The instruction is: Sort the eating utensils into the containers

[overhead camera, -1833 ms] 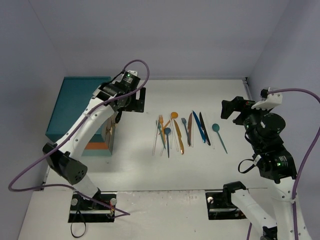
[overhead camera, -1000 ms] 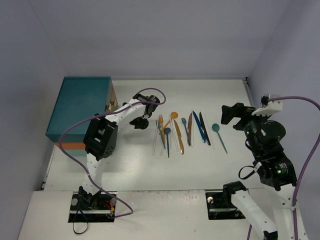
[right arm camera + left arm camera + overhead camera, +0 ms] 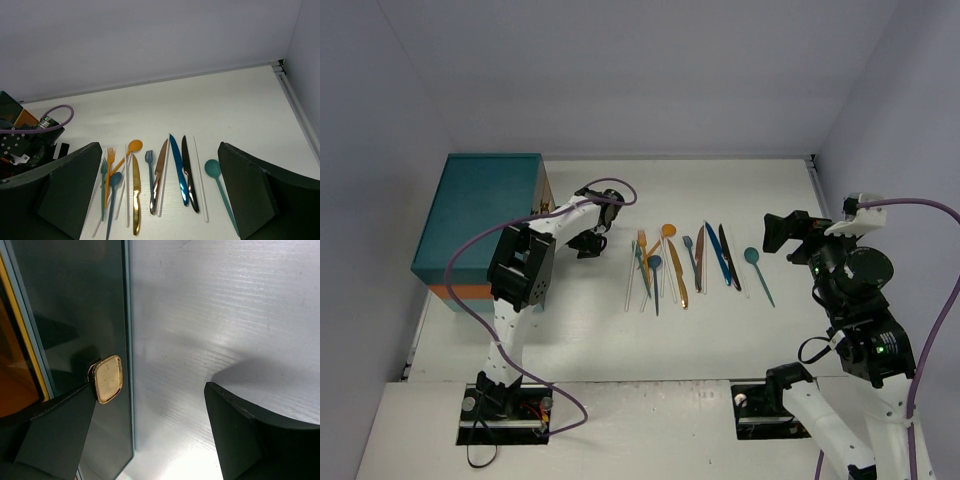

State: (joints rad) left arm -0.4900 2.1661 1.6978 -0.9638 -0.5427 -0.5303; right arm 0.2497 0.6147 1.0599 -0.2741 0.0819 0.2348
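The eating utensils [image 3: 680, 258] lie in a loose row mid-table: an orange spoon [image 3: 134, 146], an orange fork [image 3: 110, 165], a gold knife [image 3: 136, 195], a blue knife [image 3: 178, 170], a black knife [image 3: 187, 172], a teal spoon [image 3: 215, 172] and pale chopsticks [image 3: 198, 175]. The containers are drawers of the teal chest [image 3: 480, 215] at the left. My left gripper [image 3: 588, 240] is low beside the chest's front, open; a gold handle [image 3: 107, 379] sits just off its left fingertip [image 3: 75, 410]. My right gripper [image 3: 159, 145] hangs open above the utensils, holding nothing.
The chest's dark drawer front [image 3: 75, 315] fills the left of the left wrist view, with bare white table [image 3: 210, 315] to its right. A purple cable [image 3: 605, 190] loops over the left arm. Grey walls close the table at the back and right.
The left gripper has shifted a little left, closer to the chest's front. The right arm has barely moved.
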